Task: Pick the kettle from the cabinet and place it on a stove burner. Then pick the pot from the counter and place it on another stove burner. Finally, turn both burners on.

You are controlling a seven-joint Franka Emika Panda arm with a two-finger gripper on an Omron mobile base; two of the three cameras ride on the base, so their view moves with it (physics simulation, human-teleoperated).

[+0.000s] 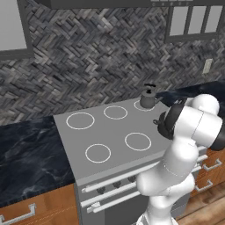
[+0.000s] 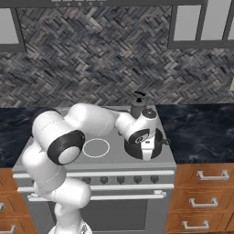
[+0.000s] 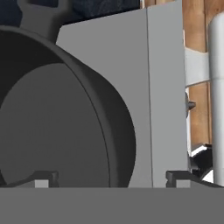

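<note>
The small dark kettle [image 1: 147, 97] [image 2: 138, 104] stands on the back right burner of the grey cooktop [image 1: 110, 132] [image 2: 103, 157]. On the front right burner sits the wide dark pot [image 2: 158, 148] [image 3: 57, 127], largely covered by my hand; one loop handle [image 1: 156, 122] pokes out. My gripper [image 2: 146, 154] [image 3: 109, 179] points down at the pot and is open. In the hand view its two tips stand wide apart, with the pot's wall and rim between them. I cannot tell whether the pads touch the wall.
Four white burner rings [image 1: 80, 120] lie bare on the cooktop's left and middle. Knobs [image 2: 104, 180] line the stove front above the oven handle. Black marble counter [image 1: 26, 149] [image 2: 201, 132] flanks the stove, over brown drawers [image 2: 203, 201].
</note>
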